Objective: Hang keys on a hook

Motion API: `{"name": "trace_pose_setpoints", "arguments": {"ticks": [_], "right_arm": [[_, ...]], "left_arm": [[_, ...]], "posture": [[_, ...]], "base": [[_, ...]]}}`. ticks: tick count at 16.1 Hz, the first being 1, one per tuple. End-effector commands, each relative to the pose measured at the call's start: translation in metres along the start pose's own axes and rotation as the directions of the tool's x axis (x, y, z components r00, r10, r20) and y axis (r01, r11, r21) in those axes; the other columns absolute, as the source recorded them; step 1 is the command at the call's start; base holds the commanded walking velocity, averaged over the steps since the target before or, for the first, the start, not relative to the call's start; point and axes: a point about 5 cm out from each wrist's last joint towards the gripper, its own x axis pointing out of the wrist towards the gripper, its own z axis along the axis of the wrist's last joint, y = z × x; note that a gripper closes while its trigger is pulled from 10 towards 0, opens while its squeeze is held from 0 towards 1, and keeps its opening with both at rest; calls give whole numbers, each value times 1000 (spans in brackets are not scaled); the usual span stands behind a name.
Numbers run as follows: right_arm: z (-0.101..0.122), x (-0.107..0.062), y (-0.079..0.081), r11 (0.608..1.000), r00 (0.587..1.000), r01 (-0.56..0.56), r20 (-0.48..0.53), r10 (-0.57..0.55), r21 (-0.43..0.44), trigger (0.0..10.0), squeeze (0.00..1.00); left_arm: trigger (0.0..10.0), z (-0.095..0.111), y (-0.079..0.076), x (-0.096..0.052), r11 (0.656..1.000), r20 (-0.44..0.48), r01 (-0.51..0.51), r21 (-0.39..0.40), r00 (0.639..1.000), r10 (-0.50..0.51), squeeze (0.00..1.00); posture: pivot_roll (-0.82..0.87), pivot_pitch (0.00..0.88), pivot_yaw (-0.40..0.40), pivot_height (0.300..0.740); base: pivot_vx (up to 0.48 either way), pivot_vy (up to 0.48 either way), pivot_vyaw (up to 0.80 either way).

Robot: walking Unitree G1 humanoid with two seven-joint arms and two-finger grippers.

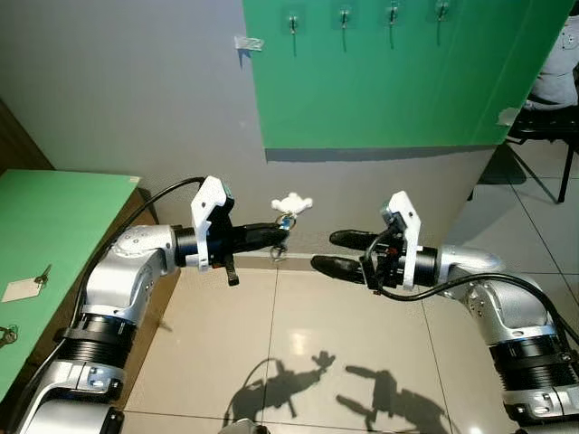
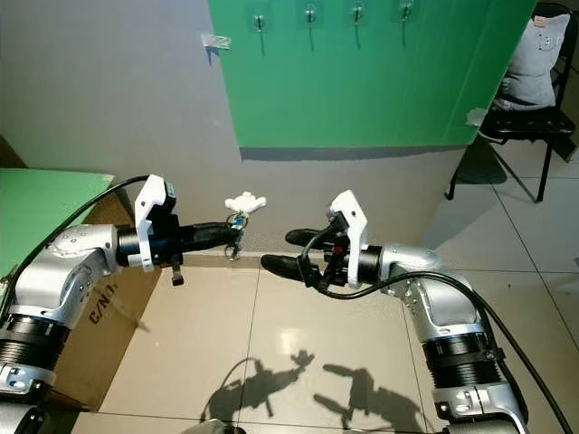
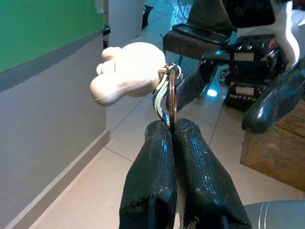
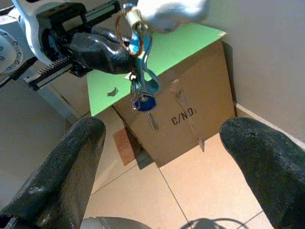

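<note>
My left gripper (image 1: 282,233) is shut on the ring of a key bunch (image 1: 285,224) held out over the floor. A white charm (image 1: 291,203) sticks up from the ring, and the keys (image 4: 142,102) dangle below it. In the left wrist view the ring (image 3: 172,98) is pinched between the two black fingertips. My right gripper (image 1: 333,252) is open, pointing at the keys from the right, a short gap away. A row of metal hooks (image 1: 343,17) sits high on the green wall panel (image 1: 389,81), well above both grippers.
A green-topped cardboard box (image 1: 54,217) stands at the left with a tagged key (image 1: 27,286) on it. A chair (image 2: 525,127) holding a person or cushion stands at the far right. Tiled floor (image 1: 298,353) lies below the arms.
</note>
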Motion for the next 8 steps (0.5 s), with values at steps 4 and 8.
{"name": "trace_pose_setpoints", "arguments": {"ticks": [4,8], "right_arm": [[0,14,11,998,997,-69,-22,69,-10,10000,0],[1,19,13,996,996,-89,-25,88,-17,10000,0]], "left_arm": [[0,16,-7,9,998,46,56,36,997,-57,0],[0,24,-13,16,995,68,86,58,994,-90,0]], "posture": [[-243,0,122,740],[-244,0,121,740]], "base": [[0,0,0],[0,0,0]]}}
